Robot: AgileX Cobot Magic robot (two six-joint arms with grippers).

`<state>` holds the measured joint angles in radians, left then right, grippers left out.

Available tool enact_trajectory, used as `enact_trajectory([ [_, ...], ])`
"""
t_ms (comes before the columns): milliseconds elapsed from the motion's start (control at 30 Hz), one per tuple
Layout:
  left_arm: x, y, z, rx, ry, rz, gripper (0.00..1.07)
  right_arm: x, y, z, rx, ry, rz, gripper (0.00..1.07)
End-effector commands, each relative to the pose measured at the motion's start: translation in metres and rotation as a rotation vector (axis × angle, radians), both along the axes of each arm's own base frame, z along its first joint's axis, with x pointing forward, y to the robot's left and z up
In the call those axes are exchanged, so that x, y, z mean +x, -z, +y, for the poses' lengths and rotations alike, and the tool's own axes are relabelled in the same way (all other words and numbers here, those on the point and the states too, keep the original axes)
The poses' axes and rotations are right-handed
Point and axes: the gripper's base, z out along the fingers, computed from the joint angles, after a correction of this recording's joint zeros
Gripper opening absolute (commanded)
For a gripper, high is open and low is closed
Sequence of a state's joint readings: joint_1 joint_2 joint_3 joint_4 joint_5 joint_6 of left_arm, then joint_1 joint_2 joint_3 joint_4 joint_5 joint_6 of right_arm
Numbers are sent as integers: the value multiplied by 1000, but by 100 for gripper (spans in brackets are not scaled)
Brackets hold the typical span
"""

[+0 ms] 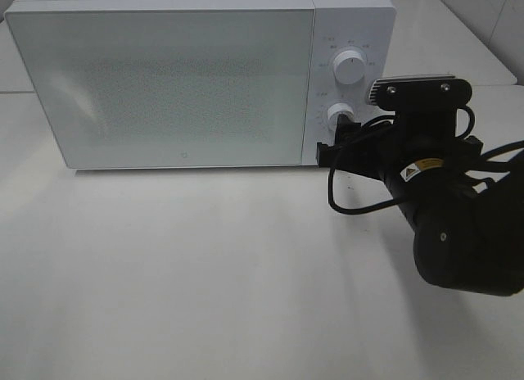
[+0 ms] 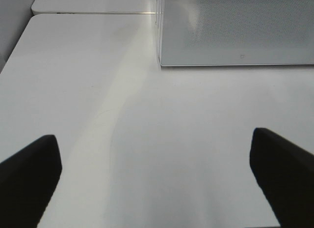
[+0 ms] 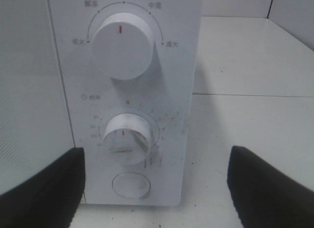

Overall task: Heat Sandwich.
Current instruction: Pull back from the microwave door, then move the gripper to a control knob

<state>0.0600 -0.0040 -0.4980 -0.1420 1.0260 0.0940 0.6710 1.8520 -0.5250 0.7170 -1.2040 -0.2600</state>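
The sandwich is out of view. The white microwave (image 1: 164,77) stands at the back of the table with its frosted door shut. My right gripper (image 1: 337,141) is open, just in front of the control panel and level with the lower dial (image 1: 341,114). In the right wrist view its two black fingers (image 3: 44,188) flank the lower dial (image 3: 128,138) and the round button (image 3: 131,185) without touching them. My left gripper (image 2: 154,181) is open over bare table, with nothing between its fingers, some way in front of the microwave's left corner (image 2: 162,61).
The upper dial (image 1: 350,69) sits above the lower one, its red mark pointing up (image 3: 121,46). The right arm's black body and cable (image 1: 458,224) hang over the table's right side. A second white tabletop (image 1: 458,44) lies behind the microwave on the right.
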Motion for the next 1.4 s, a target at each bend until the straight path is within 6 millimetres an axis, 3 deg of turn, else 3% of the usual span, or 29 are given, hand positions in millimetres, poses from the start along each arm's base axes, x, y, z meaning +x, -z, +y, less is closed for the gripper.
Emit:
enact_trajectory([
  [33,-4,2,0,0,-2,-19,101,13,-1,2,-11,-1,-50,76],
  [633,-4,2,0,0,-2,-19,101,60,27,19,2,-7,6,76],
  [1033,-4,2,0,0,-2,-19,101,61,29,17,26,3,19,74],
  [1233,-4,2,0,0,-2,-19,101,61,29,17,26,3,18,52],
  [1267,-4,2,0,0,-2,-19,101,61,29,17,26,3,18,39],
  [1300,-4,2,0,0,-2,-19,101,61,29,17,26,3,18,33],
  [1333,-4,2,0,0,-2,-19,101,61,29,17,26,3,18,33],
  [1400,-4,2,0,0,-2,-19,101,61,29,17,26,3,18,17],
])
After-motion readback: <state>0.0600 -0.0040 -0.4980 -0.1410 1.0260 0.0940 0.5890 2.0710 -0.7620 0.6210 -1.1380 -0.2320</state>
